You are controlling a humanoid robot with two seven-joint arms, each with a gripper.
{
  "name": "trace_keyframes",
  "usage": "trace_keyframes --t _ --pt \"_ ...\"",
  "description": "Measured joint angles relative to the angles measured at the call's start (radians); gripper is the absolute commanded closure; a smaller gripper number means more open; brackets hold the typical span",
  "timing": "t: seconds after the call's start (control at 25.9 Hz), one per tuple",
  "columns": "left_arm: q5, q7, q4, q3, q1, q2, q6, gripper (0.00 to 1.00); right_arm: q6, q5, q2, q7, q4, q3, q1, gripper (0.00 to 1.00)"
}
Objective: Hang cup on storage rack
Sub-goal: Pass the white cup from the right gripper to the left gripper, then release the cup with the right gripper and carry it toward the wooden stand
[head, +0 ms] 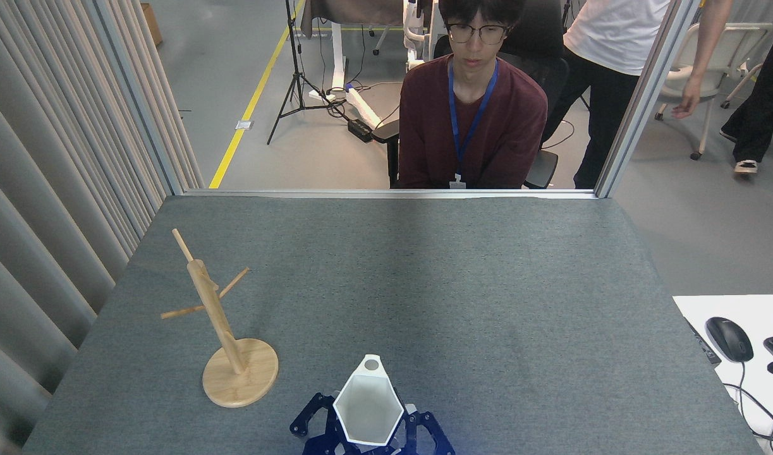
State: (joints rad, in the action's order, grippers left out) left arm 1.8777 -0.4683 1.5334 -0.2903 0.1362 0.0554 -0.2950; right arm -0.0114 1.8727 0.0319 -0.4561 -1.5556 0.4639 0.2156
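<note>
Looking down on grey table, filling most of the view. Got pleated curtain along the left side. Seeing a person in a dark red top with blue lanyard, seated just past the far edge, and two more people standing behind on the far right, cropped by the frame.

Spotting rack at near left: round disc base flat on the table, post leaning left and away, three thin pegs angled off it, all bare.

Gripping with left gripper at the near edge, centre: dark blue fingers set on either side of cup, pinching it between them. Can't tell how much of the arm sits behind, cut off by the frame. Right gripper is open, right by the cup.

Holding cup with open mouth up toward the camera, tab handle with round hole pointing far. Keeping it right of the rack base, near but clearly apart.

Noting black mouse on a white desk at far right.
</note>
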Motion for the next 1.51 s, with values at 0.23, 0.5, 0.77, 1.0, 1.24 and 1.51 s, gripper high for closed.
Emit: trace_keyframes --t 0.23,0.5,0.77,1.0,1.24,1.51 --pt "0.0 -0.005 0.0 0.0 -0.004 -0.001 0.007 0.56 0.0 -0.005 0.0 -0.014 -0.01 -0.001 0.002 0.02" --pt "0.003 -0.003 -0.012 0.001 -0.004 -0.001 0.004 0.55 -0.013 -0.02 -0.012 -0.044 -0.104 0.004 0.021 0.01" --pt "0.006 -0.002 -0.026 0.003 0.0 -0.003 0.019 0.55 0.019 -0.369 -0.011 -0.075 -0.224 -0.144 0.021 0.02" --pt "0.005 -0.004 -0.009 0.078 0.026 -0.006 0.061 0.55 0.059 -0.511 -0.033 0.048 -0.113 -0.455 0.043 0.02" --pt "-0.01 -0.014 0.104 0.331 0.107 -0.033 0.084 0.55 0.012 -0.286 -0.101 0.07 -0.043 -0.492 0.165 0.01" --pt "0.009 -0.015 0.089 0.587 0.064 -0.048 0.138 0.56 0.0 -0.266 -0.107 0.052 -0.035 -0.499 0.184 0.01"
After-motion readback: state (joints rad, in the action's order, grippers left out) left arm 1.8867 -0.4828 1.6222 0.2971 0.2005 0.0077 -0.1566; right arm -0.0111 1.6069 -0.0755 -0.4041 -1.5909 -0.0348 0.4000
